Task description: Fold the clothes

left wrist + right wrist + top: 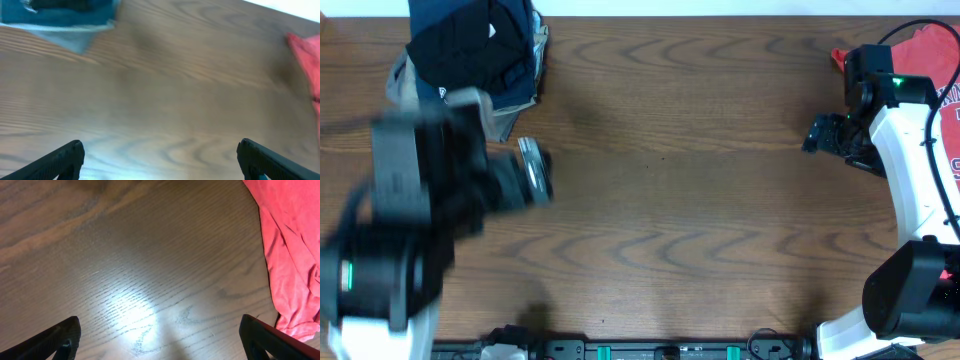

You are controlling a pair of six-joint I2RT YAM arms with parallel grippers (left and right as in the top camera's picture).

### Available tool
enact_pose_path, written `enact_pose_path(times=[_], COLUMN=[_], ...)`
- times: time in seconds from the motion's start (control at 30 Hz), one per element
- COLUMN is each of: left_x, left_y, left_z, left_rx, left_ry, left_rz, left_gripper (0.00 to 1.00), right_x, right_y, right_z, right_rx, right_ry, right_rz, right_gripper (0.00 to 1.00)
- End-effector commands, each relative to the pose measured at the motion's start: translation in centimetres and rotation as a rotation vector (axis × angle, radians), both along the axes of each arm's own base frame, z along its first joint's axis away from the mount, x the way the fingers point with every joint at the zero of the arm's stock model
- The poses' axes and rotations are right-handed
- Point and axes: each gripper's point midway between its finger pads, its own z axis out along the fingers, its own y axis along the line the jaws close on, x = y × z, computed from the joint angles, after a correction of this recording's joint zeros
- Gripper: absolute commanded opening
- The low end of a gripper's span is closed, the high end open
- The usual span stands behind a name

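Hovering with left gripper (160, 150) spread wide and empty over bare bench (700, 180) near the dark clothes (470, 45) piled at the far left corner, and right gripper (160, 325) likewise spread, empty, just beside the coral-red T-shirt (290, 245) at the right edge.

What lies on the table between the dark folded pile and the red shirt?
Nothing: the table is bare from the dark pile to the red shirt, as the overhead view shows. Only the right arm stands beside the shirt.

On the table (700, 200): folded pile (470, 45) far left; loose T-shirt (932, 48) far right.
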Motion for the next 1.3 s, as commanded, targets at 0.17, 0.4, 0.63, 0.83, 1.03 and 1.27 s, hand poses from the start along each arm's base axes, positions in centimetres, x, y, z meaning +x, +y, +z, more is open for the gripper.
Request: enact_pose_path(times=[0.17,0.4,0.63,0.83,1.03,1.27], left_x=[-9.0,-13.5,-12.9,-8.7,-4.9,-1.4], left_y=[-1.0,0.2,0.6,-0.5,-1.0,0.8], left_z=[-3.8,-5.2,-4.9,-5.0,-8.4,-12.5], left_rx=[-0.084,-0.067,-0.049,-0.016,0.034,0.024], left_ry=[0.055,0.113,0.076,-0.08,-0.296,-0.538], left_rz=[-0.037,-0.032,-0.017,-0.093,-0.143,-0.021], left_gripper=[0.98,0.98,0.98,0.98,0.98,0.98], right_x=[0.1,0.1,0.1,0.1,0.1,0.1], right_y=[-0.3,-0.3,-0.3,-0.3,-0.3,-0.3], right_z=[0.3,0.3,0.3,0.3,0.3,0.3], right_rx=[-0.005,-0.005,-0.005,-0.005,-0.005,-0.005], right_ry=[-0.008,-0.008,-0.008,-0.008,-0.008,-0.008], right_rz=[0.002,0.001,0.0,0.001,0.001,0.001], right_gripper=[0.99,0.99,0.99,0.99,0.99,0.99])
